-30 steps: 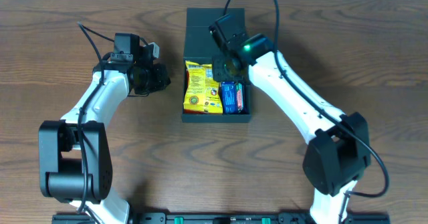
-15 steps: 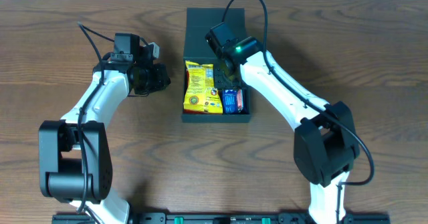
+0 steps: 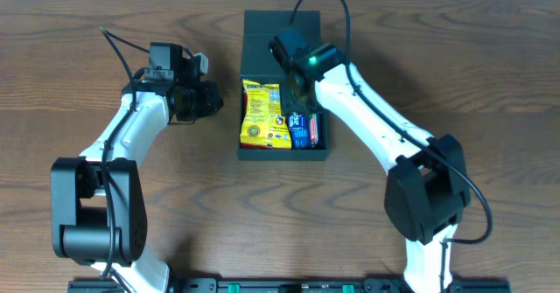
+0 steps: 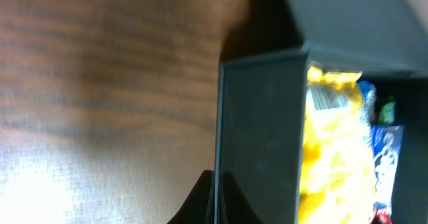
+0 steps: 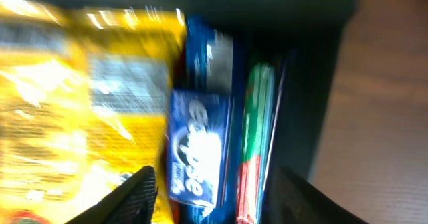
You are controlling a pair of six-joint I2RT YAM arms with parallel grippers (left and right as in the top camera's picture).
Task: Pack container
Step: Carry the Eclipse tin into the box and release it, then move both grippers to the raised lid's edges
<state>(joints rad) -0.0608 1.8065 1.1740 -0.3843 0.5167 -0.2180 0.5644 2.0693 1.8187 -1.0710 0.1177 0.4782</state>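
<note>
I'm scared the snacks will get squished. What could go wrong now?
The open right gripper hangs right over the blue packet and yellow packet; pushing down could crush them. The left gripper sits close beside the container; a bump might slide it.

A: Setting?
B: Robotics lab bench. A white-and-black jointed robot arm at left and its twin at right work over a brown wood-grain table.
A: Further evidence?
B: A black mounting rail with green fittings runs along the near edge. Both arm bases sit there.
</note>
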